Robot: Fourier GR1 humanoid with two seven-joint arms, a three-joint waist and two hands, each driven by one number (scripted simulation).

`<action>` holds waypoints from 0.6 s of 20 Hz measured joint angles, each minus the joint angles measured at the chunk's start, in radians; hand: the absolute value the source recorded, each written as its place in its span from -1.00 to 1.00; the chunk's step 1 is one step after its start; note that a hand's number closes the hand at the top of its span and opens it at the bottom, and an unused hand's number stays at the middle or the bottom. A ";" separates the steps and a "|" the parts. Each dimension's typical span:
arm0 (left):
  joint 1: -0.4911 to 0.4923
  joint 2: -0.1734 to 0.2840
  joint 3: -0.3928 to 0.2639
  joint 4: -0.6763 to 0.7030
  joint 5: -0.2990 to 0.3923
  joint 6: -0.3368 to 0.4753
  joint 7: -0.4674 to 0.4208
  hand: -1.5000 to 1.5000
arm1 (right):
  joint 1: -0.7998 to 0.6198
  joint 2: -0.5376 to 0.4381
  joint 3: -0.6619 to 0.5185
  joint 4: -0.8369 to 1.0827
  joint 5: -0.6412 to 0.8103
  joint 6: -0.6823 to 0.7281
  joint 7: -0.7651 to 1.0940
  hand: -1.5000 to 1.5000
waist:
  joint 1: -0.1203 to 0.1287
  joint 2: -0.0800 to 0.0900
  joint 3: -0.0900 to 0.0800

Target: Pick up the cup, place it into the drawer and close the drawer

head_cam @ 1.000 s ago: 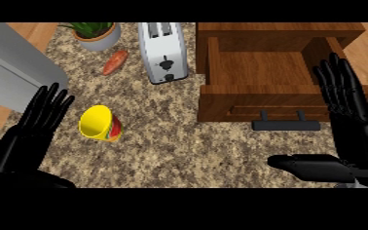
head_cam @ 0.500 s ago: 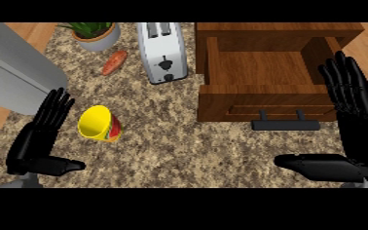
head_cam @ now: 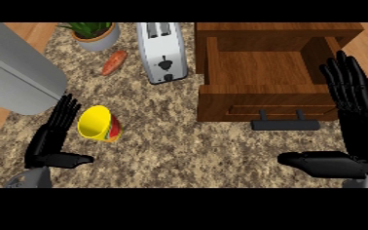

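Observation:
A yellow cup (head_cam: 98, 124) with a red and green side stands upright on the speckled counter, its mouth facing up. My left hand (head_cam: 50, 139) is just left of it, fingers straight and thumb out, apart from the cup. The wooden drawer (head_cam: 266, 108) stands pulled out at the right, its inside bare, with a black handle (head_cam: 285, 124) on its front. My right hand (head_cam: 348, 102) is open at the right edge, fingers up beside the drawer's right wall, thumb stretched left below the handle.
A silver toaster (head_cam: 163, 51) stands behind the cup. An orange sweet potato and a potted plant (head_cam: 95, 33) lie at the back left. A grey metal surface (head_cam: 25, 78) fills the left edge.
My left hand has moved right and up toward the cup, showing more of its thumb. The right hand has barely shifted. Cup and drawer are unmoved.

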 measured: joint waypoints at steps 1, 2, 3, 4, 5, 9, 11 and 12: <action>-0.023 0.012 0.008 0.061 -0.006 -0.009 -0.034 -1.00 | -0.016 -0.004 -0.006 0.004 -0.008 0.002 0.010 -1.00 | -0.001 0.000 0.000; -0.044 0.017 0.011 0.110 -0.016 -0.006 -0.066 -1.00 | -0.013 -0.001 -0.003 -0.012 -0.006 0.000 0.020 -1.00 | -0.001 0.001 0.000; -0.063 0.023 0.014 0.152 -0.023 -0.002 -0.091 -1.00 | -0.018 -0.002 -0.007 0.001 -0.004 0.002 0.014 -1.00 | -0.001 0.000 -0.001; -0.069 0.027 0.017 0.188 -0.027 -0.001 -0.114 -1.00 | -0.003 0.011 0.009 -0.007 0.012 -0.005 0.007 -1.00 | -0.002 0.000 0.000; -0.091 0.034 0.019 0.246 -0.038 0.003 -0.142 -1.00 | -0.016 0.011 0.007 0.015 0.012 -0.003 -0.005 -1.00 | -0.003 0.001 -0.001; -0.151 0.048 0.024 0.414 -0.070 0.039 -0.239 -1.00 | -0.009 0.012 0.009 0.022 0.011 0.006 -0.018 -1.00 | -0.008 0.003 -0.002; -0.185 0.055 0.028 0.473 -0.076 0.047 -0.262 -1.00 | -0.006 0.011 0.005 0.027 0.004 0.015 -0.028 -1.00 | -0.010 0.004 -0.002; -0.198 0.051 0.026 0.499 -0.085 0.058 -0.277 -1.00 | -0.009 0.013 0.008 0.018 0.003 0.013 -0.014 -1.00 | -0.012 0.005 -0.002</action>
